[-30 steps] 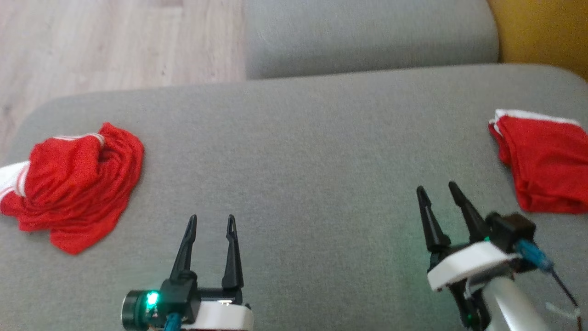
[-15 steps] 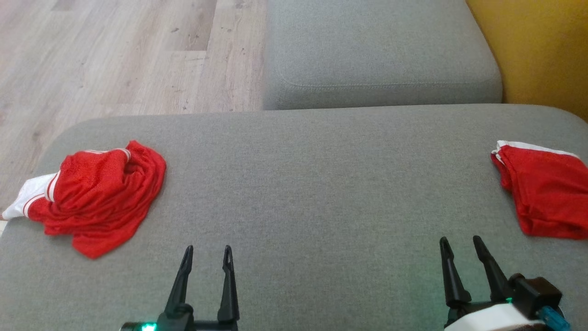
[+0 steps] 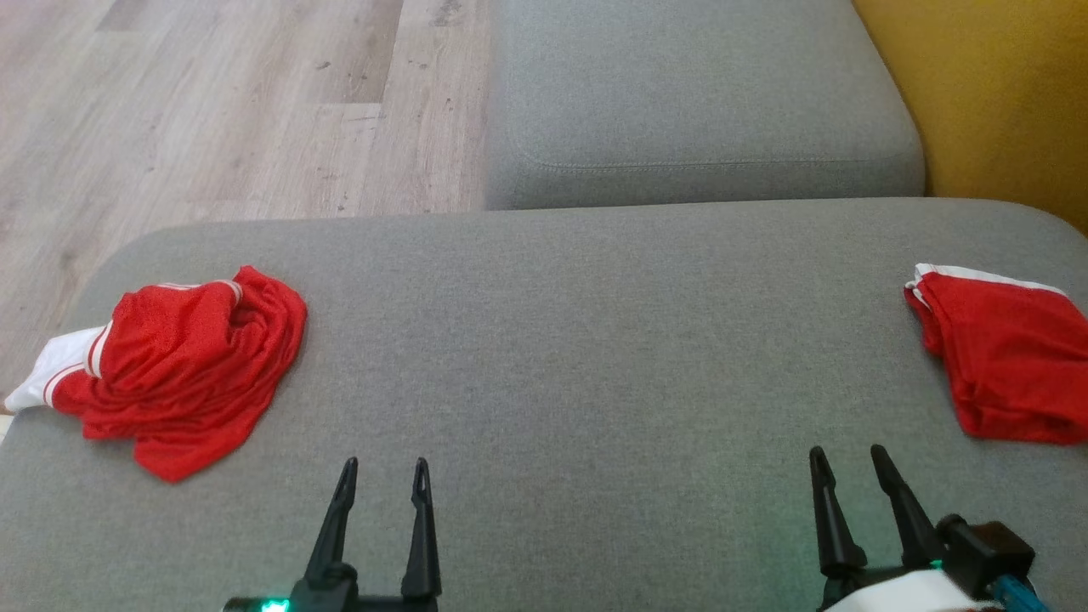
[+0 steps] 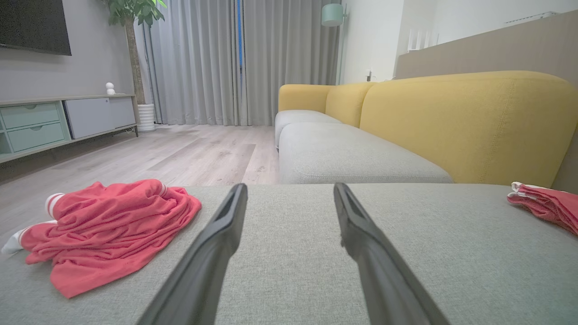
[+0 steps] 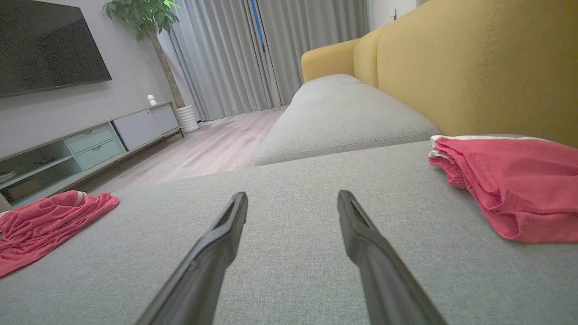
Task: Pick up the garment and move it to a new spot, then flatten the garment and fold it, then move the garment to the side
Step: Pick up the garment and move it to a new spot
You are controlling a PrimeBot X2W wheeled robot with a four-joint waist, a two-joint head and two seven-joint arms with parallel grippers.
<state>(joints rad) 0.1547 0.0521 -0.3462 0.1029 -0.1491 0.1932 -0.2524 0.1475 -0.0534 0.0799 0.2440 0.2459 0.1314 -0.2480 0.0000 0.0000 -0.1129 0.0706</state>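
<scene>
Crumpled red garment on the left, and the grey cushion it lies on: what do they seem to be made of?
Crumpled red garment with white striped trim: thin, soft knit, probably a sports synthetic; it falls in fine, loose folds and looks matte. Grey seat cushion: coarse woven upholstery cloth, matte; the left wrist view shows a flecked weave.

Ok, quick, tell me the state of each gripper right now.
Left gripper: open, holding nothing.
Right gripper: open, holding nothing.
</scene>
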